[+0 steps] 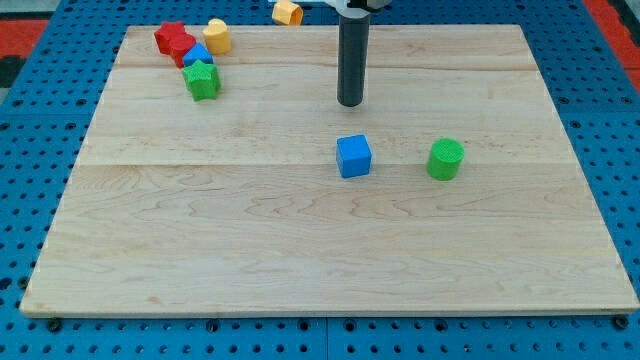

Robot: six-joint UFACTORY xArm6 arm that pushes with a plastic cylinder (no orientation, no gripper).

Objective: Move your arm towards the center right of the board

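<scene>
My tip (350, 102) is the lower end of a dark rod that comes down from the view's top, over the upper middle of the wooden board (300, 250). A blue cube (353, 156) lies just below the tip, apart from it. A green cylinder (445, 159) lies to the right of the cube, below and right of the tip.
At the view's top left sits a cluster: a red block (173, 40), a yellow block (217, 36), a small blue block (197, 55) and a green star-like block (202, 80). Another yellow block (288, 12) lies off the board's top edge. Blue pegboard surrounds the board.
</scene>
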